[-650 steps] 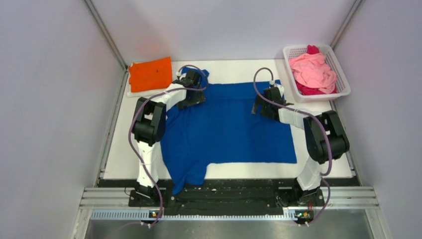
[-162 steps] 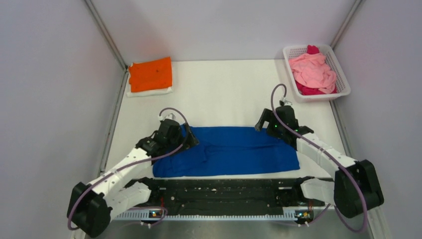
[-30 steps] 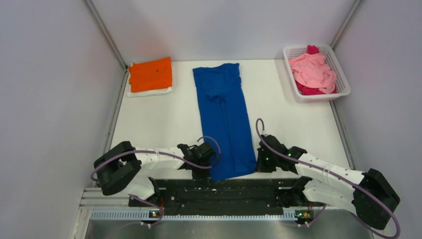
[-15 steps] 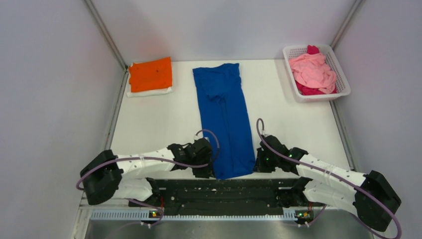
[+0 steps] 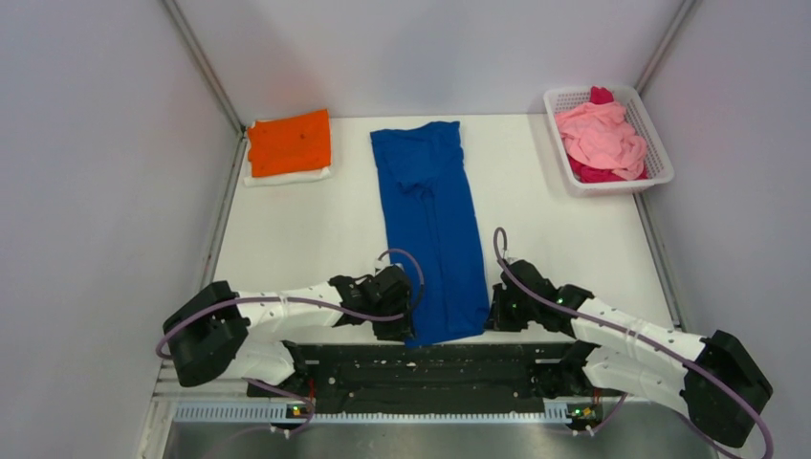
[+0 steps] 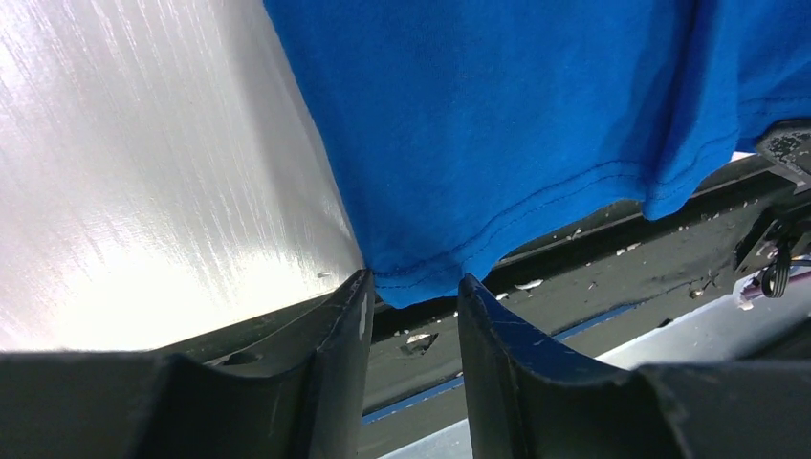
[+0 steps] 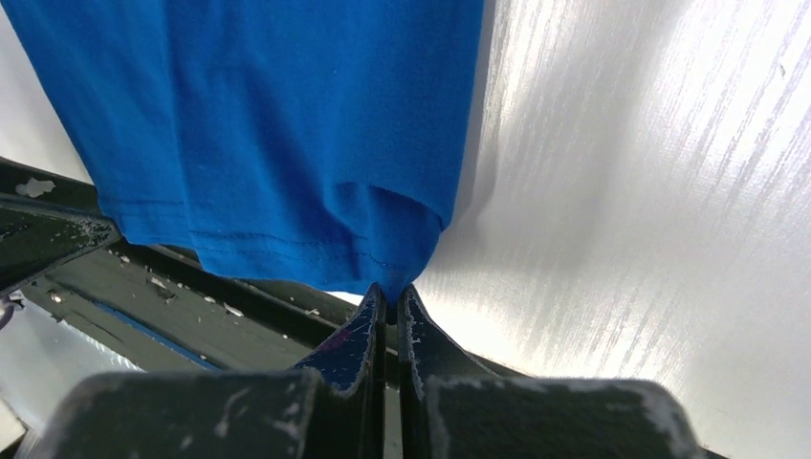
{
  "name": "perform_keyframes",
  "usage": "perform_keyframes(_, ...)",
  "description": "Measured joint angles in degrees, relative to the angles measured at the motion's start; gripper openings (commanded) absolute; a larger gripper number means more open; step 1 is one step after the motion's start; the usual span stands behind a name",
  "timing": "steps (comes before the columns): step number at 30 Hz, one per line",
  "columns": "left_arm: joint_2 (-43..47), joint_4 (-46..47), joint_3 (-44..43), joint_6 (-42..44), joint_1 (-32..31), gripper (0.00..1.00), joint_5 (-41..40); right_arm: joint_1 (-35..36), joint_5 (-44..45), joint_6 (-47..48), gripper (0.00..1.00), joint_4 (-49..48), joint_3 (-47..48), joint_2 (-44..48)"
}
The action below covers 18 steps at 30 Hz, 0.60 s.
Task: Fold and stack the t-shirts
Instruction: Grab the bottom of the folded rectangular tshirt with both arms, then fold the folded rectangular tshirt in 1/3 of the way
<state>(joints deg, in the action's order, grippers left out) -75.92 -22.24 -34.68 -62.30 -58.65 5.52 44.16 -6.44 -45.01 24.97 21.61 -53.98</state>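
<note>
Blue tee (image 5: 430, 220) lies between orange tee (image 5: 290, 142) and white basket (image 5: 620, 184).

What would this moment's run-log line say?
blue t-shirt: long folded strip | left fingers: open at near hem | right fingers: shut on near hem

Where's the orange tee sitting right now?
In the top view the orange tee lies folded at the far left corner of the table, left of the blue tee's far end and apart from it.
</note>
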Motion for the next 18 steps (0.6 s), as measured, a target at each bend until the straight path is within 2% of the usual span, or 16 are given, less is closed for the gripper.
perform_keyframes(5,-0.76,-0.04,-0.02,-0.92,0.0,0.4,-0.7,0.0,-0.28,0.02,0.0,-0.13,-0.24,0.52)
perform_keyframes(8,-1.88,0.04,-0.68,-1.22,0.0,0.25,-0.59,0.0,-0.46,0.02,0.0,-0.15,-0.24,0.7)
perform_keyframes(11,-3.78,0.61,-1.53,-1.14,0.02,0.0,-0.44,-0.02,-0.61,0.0,0.0,-0.15,-0.24,0.72)
perform_keyframes(18,-4.57,-0.72,-2.62,-1.36,0.0,0.0,-1.03,-0.04,0.09,-1.29,0.0,0.28,-1.4,2.78)
